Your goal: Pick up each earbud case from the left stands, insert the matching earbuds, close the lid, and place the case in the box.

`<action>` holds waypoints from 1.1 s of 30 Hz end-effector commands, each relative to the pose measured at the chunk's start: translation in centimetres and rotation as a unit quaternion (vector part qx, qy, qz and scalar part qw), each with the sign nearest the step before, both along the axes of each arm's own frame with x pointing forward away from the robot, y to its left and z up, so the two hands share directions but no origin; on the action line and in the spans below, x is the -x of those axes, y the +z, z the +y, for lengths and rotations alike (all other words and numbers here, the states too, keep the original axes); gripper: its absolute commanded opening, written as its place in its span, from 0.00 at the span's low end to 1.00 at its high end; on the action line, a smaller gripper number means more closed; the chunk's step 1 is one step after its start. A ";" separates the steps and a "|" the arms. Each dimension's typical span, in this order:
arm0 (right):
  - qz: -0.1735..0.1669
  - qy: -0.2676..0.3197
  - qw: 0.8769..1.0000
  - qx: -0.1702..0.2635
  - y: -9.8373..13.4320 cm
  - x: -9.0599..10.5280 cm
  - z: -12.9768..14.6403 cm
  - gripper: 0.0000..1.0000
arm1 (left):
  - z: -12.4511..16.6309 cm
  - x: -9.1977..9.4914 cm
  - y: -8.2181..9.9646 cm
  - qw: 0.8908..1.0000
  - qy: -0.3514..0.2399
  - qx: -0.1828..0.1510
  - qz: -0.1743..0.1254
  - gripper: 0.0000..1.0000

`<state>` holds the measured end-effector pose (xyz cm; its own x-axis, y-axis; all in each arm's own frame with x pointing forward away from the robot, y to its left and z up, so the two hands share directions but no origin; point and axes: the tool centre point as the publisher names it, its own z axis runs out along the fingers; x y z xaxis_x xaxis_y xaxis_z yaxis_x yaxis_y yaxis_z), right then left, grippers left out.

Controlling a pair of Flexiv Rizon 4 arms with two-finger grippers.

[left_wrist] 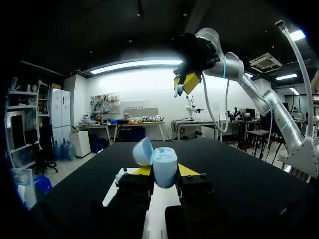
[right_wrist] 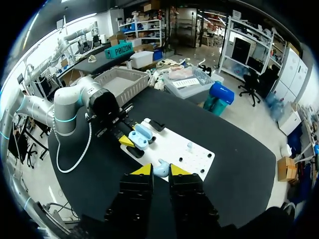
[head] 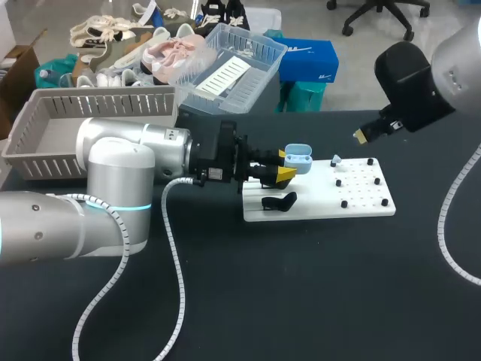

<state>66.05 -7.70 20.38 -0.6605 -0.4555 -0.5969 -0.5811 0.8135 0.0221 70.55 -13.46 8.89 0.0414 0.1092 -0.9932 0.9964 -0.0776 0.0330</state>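
The left gripper (head: 288, 165) is pinching the light blue earbud case (head: 299, 157), lid flipped open, just over the left end of the white stand board (head: 353, 201) mid-frame, while the right gripper (head: 361, 136), up in the upper right, is clamped on a pale blue earbud (right_wrist: 160, 168).

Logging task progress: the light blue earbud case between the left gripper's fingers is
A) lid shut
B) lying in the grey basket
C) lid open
C: in the left wrist view the case sits between the left gripper's fingers, with its lid swung back.
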 end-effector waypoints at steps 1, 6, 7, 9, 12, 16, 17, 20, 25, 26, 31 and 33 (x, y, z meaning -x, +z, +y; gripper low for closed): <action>0.001 0.001 1.000 0.000 0.1 0.0 0.0 0.00 | 0.0 0.1 0.0 1.000 0.001 0.001 -0.001 0.00; 0.001 0.001 1.000 0.000 0.1 0.0 0.0 0.00 | 0.0 0.1 0.0 1.000 0.001 0.001 -0.001 0.00; 0.001 0.001 1.000 0.000 0.1 0.0 0.0 0.00 | 0.0 0.1 0.0 1.000 0.001 0.001 -0.001 0.00; 0.001 0.001 1.000 0.000 0.1 0.0 0.0 0.00 | 0.0 0.1 0.0 1.000 0.001 0.001 -0.001 0.00; -0.029 -0.010 0.999 -0.037 1.2 0.4 -0.6 0.00 | 0.0 0.1 0.0 1.000 0.001 0.001 -0.001 0.00; -0.030 -0.031 0.997 -0.066 1.1 1.2 -0.5 0.00 | 0.0 0.1 0.0 1.000 0.001 0.001 -0.001 0.00; -0.027 -0.034 0.997 -0.068 0.8 1.4 -0.1 0.00 | 0.0 0.1 0.0 1.000 0.001 0.001 -0.001 0.00; -0.019 -0.043 0.997 -0.068 0.4 1.9 1.1 0.00 | 0.0 0.1 0.0 1.000 0.001 0.001 -0.001 0.00; 0.005 -0.094 0.993 -0.065 0.3 1.8 3.3 0.00 | 0.0 0.1 0.0 1.000 0.001 0.001 -0.001 0.00; 0.015 -0.105 0.992 -0.062 0.3 1.9 3.8 0.00 | 0.0 0.1 0.0 1.000 0.001 0.001 -0.001 0.00; 0.045 -0.179 0.982 -0.039 0.4 2.0 5.5 0.00 | 0.0 0.1 0.0 1.000 0.001 0.001 -0.001 0.00; 0.056 -0.212 0.975 -0.033 0.3 2.1 6.1 0.00 | 0.0 0.1 0.0 1.000 0.001 0.001 -0.001 0.00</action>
<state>63.71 -3.16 20.36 -0.8237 -0.1209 -0.5540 -0.2764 0.9387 0.2060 70.55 -13.46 8.89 0.0413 0.1093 -0.9932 0.9964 -0.0776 0.0329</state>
